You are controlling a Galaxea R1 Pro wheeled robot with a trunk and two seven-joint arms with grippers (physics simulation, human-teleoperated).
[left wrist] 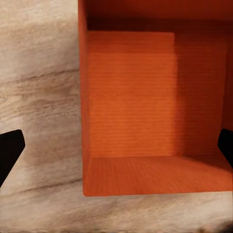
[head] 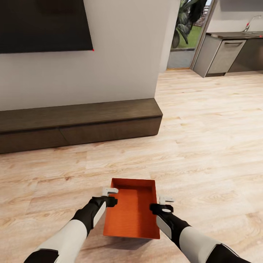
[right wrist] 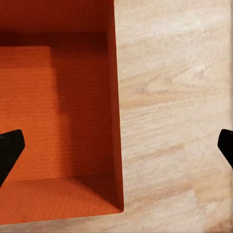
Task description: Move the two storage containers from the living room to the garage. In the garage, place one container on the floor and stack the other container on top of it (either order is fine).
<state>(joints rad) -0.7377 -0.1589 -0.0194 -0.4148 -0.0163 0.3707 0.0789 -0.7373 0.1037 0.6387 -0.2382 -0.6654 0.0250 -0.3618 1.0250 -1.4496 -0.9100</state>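
On the light wood-plank floor of the living room, seen from the head camera, one orange-red bin sits low between the two arms, open side up and with nothing in it; a faint shadow beneath its near edge suggests it may be lifted, but contact with the floor cannot be settled. The left gripper stands at the bin's left wall and the right gripper at its right wall, each with black fingers spread. A dark wooden bench runs along the cream wall under a black television, and a doorway at upper right opens onto greenery, with grey cabinets beside it. Judgement on progress: early stage; this bin is not yet in the garage, nothing is stacked, and a second bin is still to be dealt with. The left wrist camera adds what the head view lacks: the bin's left wall lies between dark fingertips set wide apart, not clamped on it. The right wrist camera shows the same on the opposite side: the right wall sits between widely spread fingertips, with bare planks beyond, so neither gripper visibly holds the bin.
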